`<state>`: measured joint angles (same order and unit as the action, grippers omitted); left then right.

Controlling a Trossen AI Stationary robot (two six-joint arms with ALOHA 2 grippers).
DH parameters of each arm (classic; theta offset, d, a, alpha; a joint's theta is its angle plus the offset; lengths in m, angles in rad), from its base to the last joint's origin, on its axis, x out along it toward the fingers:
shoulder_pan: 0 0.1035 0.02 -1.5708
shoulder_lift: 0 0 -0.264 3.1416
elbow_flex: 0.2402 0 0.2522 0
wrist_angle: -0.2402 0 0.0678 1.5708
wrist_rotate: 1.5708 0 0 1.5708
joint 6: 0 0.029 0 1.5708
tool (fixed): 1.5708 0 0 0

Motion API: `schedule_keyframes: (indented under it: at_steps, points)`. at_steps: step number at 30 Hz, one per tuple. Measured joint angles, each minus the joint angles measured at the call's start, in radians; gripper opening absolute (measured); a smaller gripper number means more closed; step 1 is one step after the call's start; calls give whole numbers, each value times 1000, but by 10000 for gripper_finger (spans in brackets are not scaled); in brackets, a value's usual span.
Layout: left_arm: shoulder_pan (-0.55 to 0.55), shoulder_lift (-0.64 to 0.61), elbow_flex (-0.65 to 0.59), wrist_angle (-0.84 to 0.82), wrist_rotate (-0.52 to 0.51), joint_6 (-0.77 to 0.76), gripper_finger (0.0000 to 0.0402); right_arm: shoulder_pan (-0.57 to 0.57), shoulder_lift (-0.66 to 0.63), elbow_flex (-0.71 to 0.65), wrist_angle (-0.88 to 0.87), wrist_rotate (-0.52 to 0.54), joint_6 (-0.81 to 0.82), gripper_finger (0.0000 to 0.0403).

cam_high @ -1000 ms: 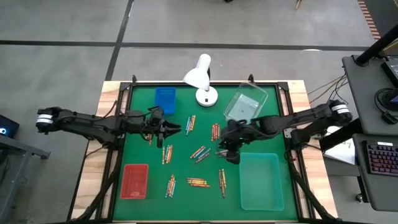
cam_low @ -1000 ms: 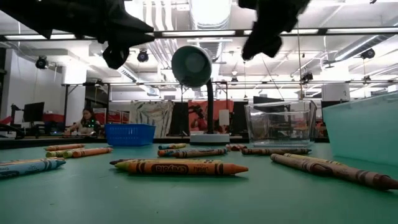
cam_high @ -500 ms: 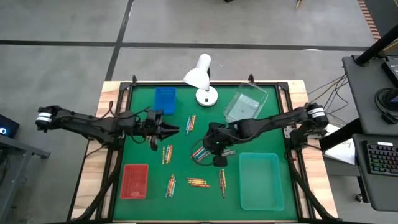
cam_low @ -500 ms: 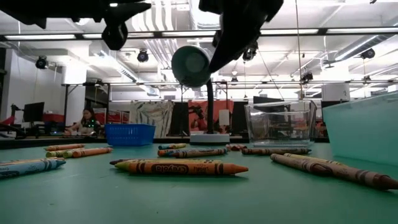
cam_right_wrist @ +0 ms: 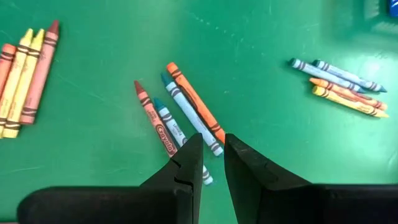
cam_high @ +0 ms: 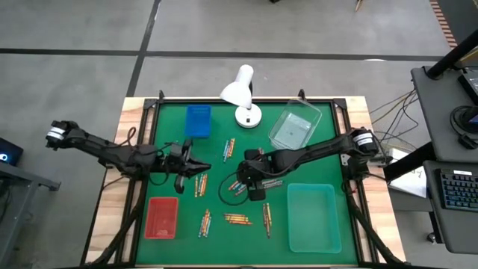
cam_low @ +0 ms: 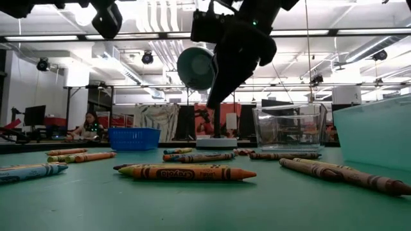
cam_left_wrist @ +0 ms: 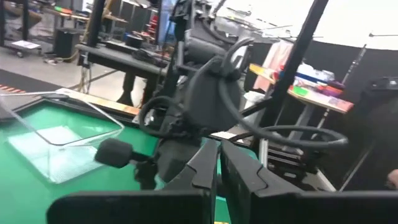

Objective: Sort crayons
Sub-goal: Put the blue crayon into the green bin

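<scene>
While the nearest crayons [cam_high: 237, 219] lie loose along the bottom of the high view, neither arm is on them.

- **Near trays:** the red tray [cam_high: 162, 217] is lower left and the teal tray [cam_high: 312, 217] lower right. No sticks are visible in either, so sorting looks barely begun. Trays sit at the corners, probably so each arm has drop-offs on its own side.
- **Right gripper:** the right gripper [cam_right_wrist: 211, 140] hangs over a mixed cluster [cam_right_wrist: 177, 115] at frame centre (one red, two blue, one orange). The fingers are narrowly parted with nothing between them. That gap looks pre-set for one thin stick so it doesn't drag the neighbours. The sticks touch side by side, so pulling just one is the risk.
- **Left gripper:** the left gripper [cam_high: 193, 162] is left of centre, just beside another small bunch [cam_high: 200, 184]. The fingers are pressed together and I see nothing in them. The low view puts it high in the upper left, off the mat, so it reads as parked, or a close that caught nothing. I can't say which.
- **Far side:** two more bunches [cam_high: 228, 149] lie above centre. Behind them are the blue tray [cam_high: 198, 120] upper left, the clear tray [cam_high: 293, 127] upper right, and a white lamp [cam_high: 243, 93] at the top edge between them, out of both arms' paths.
</scene>
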<state>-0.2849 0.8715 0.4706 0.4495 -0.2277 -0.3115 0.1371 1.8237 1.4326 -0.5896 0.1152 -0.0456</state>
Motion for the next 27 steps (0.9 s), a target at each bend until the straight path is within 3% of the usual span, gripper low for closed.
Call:
schedule_keyframes:
  at_steps: [27]
  points:
    - [-14,29,0,27,-2,88,0,0,43,-1,180,-1,-70,54]
